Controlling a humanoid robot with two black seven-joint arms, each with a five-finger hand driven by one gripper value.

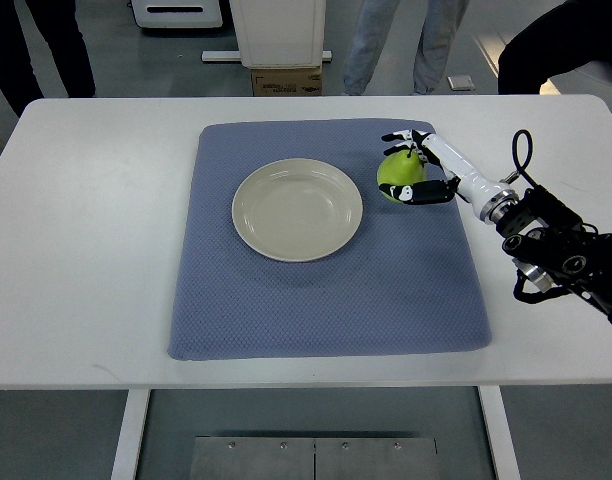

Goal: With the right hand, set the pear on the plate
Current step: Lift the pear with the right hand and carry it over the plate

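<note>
The right hand (pixel 418 165) is wrapping its fingers around the pear (pixel 399 176). The plate (pixel 297 209) is sitting empty, still waiting for it.

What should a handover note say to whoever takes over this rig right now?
Right hand: fingers closed around the green pear, on the blue mat just right of the plate.
Left hand: out of view.
Round cream plate: mid-mat, nothing on it.
Done: pear grasped; whether it is lifted cannot be told.
Left: carry the pear left over the plate, set it down, release.
</note>
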